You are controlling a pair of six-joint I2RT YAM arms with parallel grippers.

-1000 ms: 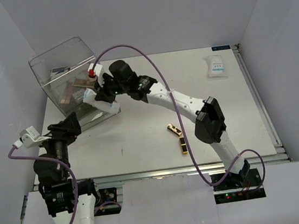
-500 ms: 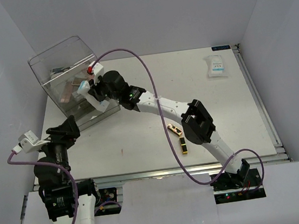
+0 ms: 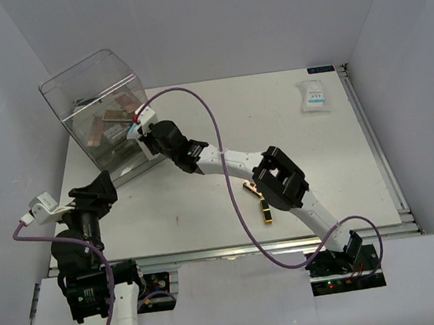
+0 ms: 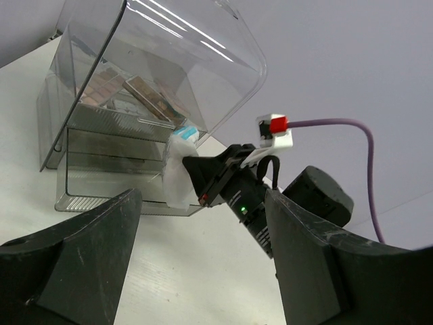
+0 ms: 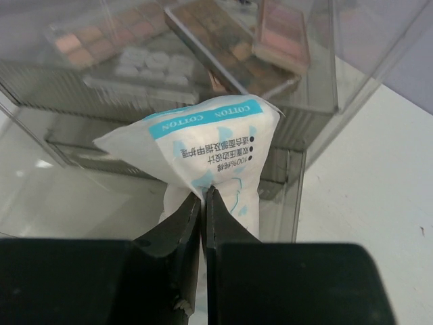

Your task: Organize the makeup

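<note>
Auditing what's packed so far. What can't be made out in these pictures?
Top view: held sachet mostly hidden by the right hand; print on the far sachet too small.
Both wrist views: lower drawers of the clear box blurred by ribbed plastic; lipstick tubes outside the frame.

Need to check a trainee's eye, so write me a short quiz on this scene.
1. How many lipsticks lie on the table?
2. True or false: the right gripper is open.
3. The palettes lie: A on the table, B in the box, C under the lipsticks.
Key: 1 two; 2 false, it is shut on a sachet; 3 B.
</note>
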